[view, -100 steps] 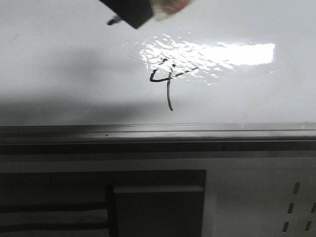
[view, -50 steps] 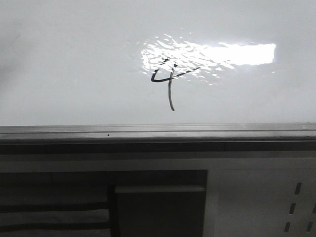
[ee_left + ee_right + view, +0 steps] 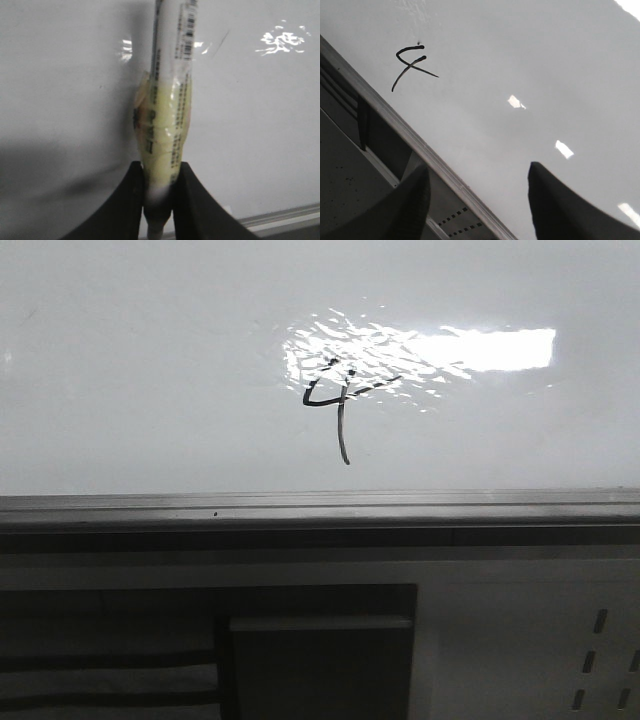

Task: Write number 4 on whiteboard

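One finished number 4 (image 3: 338, 405) sits mid-whiteboard (image 3: 150, 390), tail toward the near rail. The left hand (image 3: 159, 197) grips a marker (image 3: 167, 100); the right hand (image 3: 477, 200), released, hovers over the board right of the digit.

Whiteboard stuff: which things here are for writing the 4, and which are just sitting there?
For the job:
- whiteboard
- number 4, already drawn on it
- marker, pinched in the left gripper

Just there:
- right gripper, open and holding nothing
- grey rail along the board's edge
- white perforated panel below the board
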Controlling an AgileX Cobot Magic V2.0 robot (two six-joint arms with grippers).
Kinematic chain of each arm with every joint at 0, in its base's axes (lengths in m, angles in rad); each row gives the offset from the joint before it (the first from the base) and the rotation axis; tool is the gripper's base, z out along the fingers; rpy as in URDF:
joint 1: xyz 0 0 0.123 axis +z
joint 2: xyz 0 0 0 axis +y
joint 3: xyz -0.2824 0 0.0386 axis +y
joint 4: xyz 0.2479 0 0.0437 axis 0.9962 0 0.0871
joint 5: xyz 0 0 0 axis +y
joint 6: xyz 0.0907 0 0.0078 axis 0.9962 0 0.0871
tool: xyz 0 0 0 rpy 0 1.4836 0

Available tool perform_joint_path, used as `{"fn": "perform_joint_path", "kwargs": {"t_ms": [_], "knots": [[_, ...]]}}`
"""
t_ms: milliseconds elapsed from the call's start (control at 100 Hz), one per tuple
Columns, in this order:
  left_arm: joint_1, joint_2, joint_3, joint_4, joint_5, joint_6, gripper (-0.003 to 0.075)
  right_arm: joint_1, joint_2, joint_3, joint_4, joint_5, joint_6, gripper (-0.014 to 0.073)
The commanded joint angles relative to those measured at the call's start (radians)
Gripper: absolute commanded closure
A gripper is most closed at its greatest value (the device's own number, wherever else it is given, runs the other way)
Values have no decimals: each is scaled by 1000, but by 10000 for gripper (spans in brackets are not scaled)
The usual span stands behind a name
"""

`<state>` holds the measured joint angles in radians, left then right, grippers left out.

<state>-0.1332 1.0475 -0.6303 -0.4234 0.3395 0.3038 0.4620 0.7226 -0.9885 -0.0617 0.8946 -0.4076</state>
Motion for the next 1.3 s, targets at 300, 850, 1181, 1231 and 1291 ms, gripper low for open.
{"fn": "perform_joint_path", "kwargs": {"t_ms": [300,850,1181,1231,1291], "knots": [[1,63,-96,-22,-71,-2,712,-7,2,-22,-14,-77,1,210],[3,57,-184,94,62,-2,398,-7,2,-38,-4,8,44,210],[3,-69,-412,210,477,-2,399,-7,-11,-46,-169,195,538,210],[3,-110,-412,210,493,-2,399,-7,-32,-29,-169,161,558,210],[3,-168,-386,210,500,-8,399,-7,-72,13,-169,98,581,210]]}}
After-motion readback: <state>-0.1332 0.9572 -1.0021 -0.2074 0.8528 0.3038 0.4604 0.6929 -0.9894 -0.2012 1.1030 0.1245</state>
